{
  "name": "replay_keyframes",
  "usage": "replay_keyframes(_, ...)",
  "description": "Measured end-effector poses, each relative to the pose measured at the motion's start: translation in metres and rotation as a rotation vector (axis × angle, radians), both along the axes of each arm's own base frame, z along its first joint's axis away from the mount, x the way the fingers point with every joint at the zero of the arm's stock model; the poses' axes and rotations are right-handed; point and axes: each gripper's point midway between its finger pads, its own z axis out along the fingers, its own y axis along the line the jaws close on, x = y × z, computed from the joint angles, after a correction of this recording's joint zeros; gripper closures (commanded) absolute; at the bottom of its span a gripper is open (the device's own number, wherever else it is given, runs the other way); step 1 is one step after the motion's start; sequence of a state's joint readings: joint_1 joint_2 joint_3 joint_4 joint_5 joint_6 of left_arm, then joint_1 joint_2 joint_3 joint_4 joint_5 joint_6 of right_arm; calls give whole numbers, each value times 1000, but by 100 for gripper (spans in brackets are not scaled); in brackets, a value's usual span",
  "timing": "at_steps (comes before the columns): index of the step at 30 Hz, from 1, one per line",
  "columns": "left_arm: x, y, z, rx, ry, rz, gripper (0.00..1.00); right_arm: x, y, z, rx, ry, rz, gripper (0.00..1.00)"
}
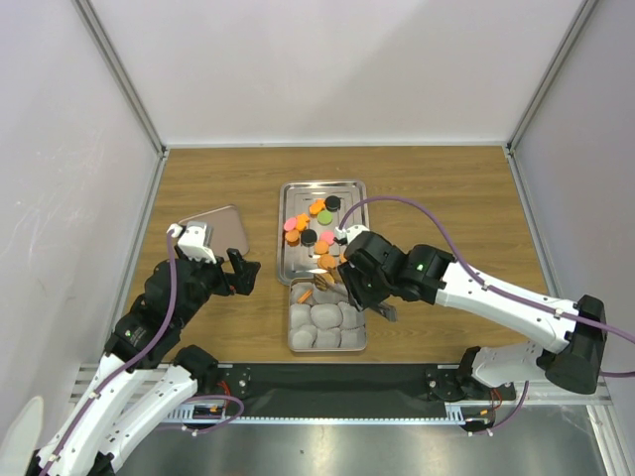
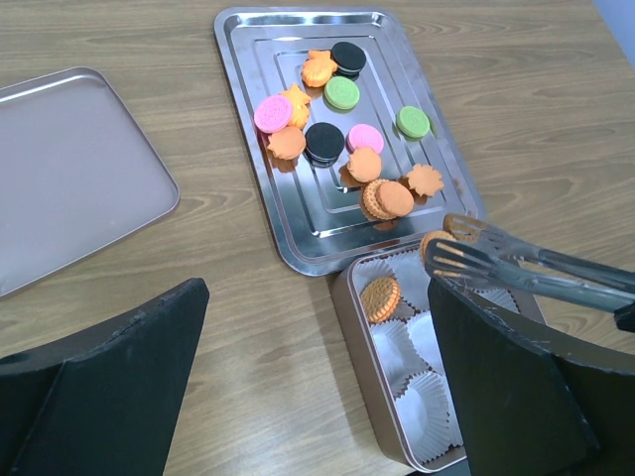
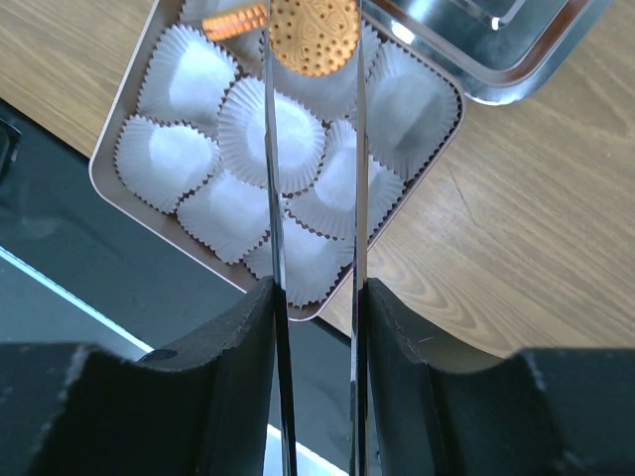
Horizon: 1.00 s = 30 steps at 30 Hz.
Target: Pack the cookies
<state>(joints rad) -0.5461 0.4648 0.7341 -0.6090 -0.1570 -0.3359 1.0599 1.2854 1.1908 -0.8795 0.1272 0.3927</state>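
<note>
My right gripper point(image 3: 316, 297) is clamped on the metal tongs point(image 3: 270, 169). The tongs pinch an orange cookie point(image 3: 314, 38) above the tin's point(image 2: 357, 342) paper cups point(image 3: 298, 139). My left gripper point(image 2: 317, 372) is spread wide and empty. The other unpacked cookies point(image 2: 324, 142) are on the steel tray point(image 2: 248, 30). I'd centre over an empty cup, lower flat and release gently; the packed cookie point(image 2: 381, 297) stands on edge.

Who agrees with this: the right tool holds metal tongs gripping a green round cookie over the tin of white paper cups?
Wrong in one respect: the round cookie in the metal tongs is orange, not green; the right wrist view shows it. The right tool does hold the tongs over the tin of white paper cups.
</note>
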Motion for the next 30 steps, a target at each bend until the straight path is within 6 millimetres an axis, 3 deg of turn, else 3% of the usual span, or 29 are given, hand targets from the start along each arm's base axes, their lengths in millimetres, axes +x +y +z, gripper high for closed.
replay_keyframes(10,0,0,0,0,0,0,0,-5,0,-11,-15,16,6,64)
replay_keyframes(22,0,0,0,0,0,0,0,-6,3,-12,-10,20,0,52)
replay_keyframes(30,0,0,0,0,0,0,0,-6,3,-12,-11,20,0,50)
